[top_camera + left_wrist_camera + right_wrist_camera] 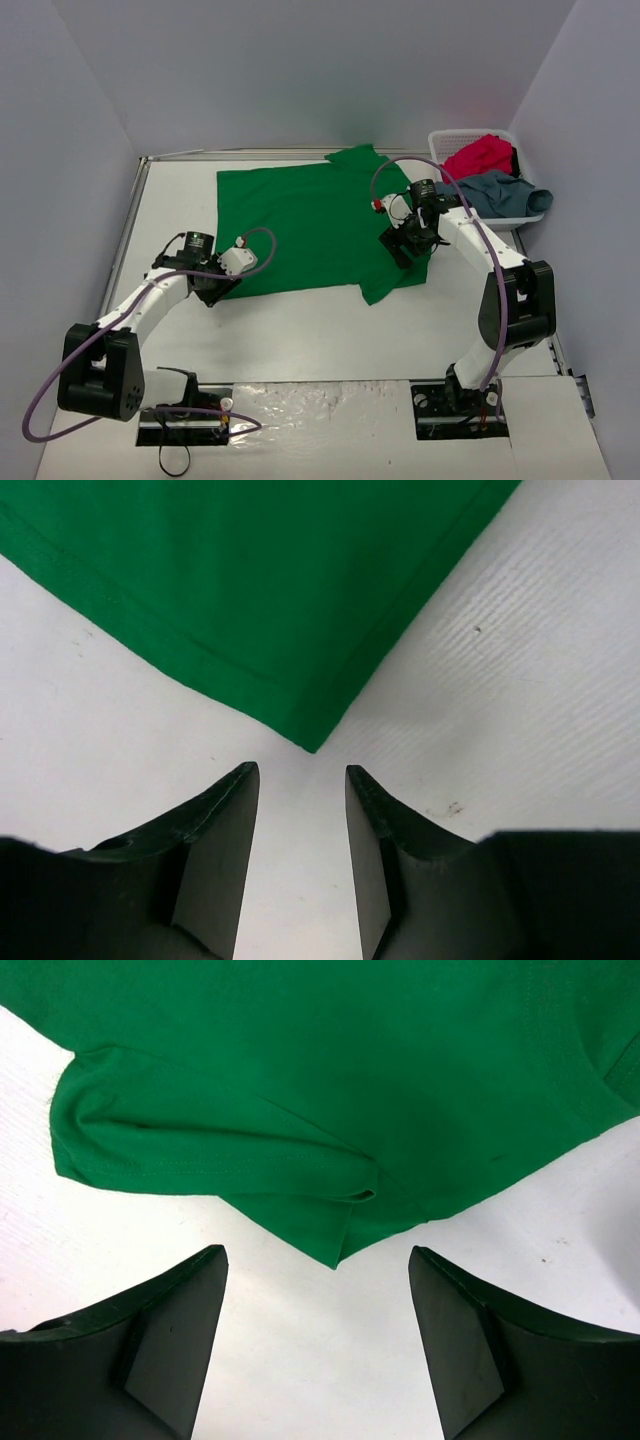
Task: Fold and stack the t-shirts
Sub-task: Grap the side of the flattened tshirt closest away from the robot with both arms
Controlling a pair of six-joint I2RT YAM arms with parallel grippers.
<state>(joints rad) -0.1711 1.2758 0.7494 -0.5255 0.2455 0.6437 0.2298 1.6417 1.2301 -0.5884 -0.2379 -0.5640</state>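
A bright green t-shirt [305, 225] lies spread flat in the middle of the table. My left gripper [213, 290] hovers at its near left corner. In the left wrist view that hemmed corner [250, 590] ends just ahead of the open left gripper [302, 772], with only bare table between the fingers. My right gripper [397, 245] is at the shirt's right edge. In the right wrist view a folded-over sleeve [230, 1150] comes to a point just ahead of the open right gripper [318, 1255], which holds nothing. A crimson t-shirt [480, 155] and a grey-blue t-shirt [500, 190] lie bunched in the basket.
The white lattice basket [445, 135] stands at the far right corner, against the right wall. A raised rail [130, 215] runs along the table's left edge. Grey walls close in the back and both sides. Bare white table shows in front of the green shirt.
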